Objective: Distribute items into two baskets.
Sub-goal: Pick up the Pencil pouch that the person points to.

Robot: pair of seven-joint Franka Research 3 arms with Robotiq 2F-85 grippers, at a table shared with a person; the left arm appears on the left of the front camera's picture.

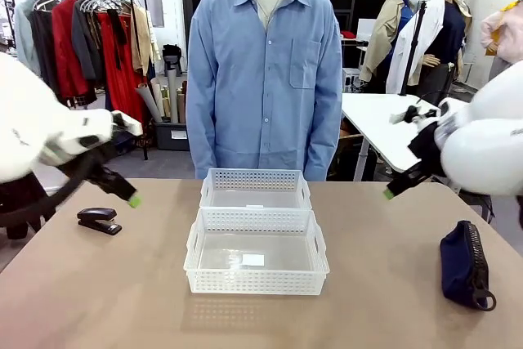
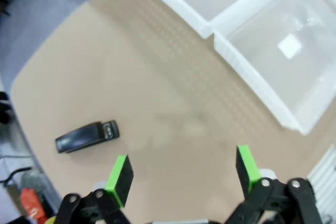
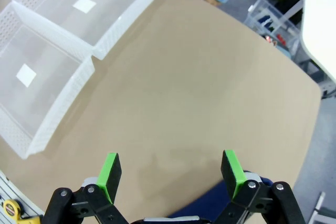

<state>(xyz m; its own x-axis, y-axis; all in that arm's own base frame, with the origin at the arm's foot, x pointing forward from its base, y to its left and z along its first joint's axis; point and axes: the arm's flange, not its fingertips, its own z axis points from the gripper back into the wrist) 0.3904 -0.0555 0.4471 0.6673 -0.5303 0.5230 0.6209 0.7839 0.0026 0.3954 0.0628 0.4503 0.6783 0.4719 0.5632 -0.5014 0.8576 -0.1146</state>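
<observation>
White lattice baskets sit mid-surface in the front view. The larger basket [image 1: 256, 282] is nearer you, and the smaller basket [image 1: 255, 179] touches its far wall. Both look empty. The black stapler [image 1: 99, 220] lies well left of the larger basket and the navy pouch [image 1: 466, 265] well right of it. Each arm hangs above its own item, so neither pick has begun.

In the left wrist view, the left jaws stand wide apart and empty. The stapler [image 2: 87, 136] lies off-centre, beyond the pad farther from the larger basket. Centre over the stapler, roll the wrist so the pads close across its narrow body, then descend.

In the right wrist view, the right jaws are also apart and empty. Only an edge of the pouch [image 3: 197, 207] peeks out low between the fingers. It looks soft, so come down squarely and pinch deep across its short width so the fabric doesn't slip.
</observation>
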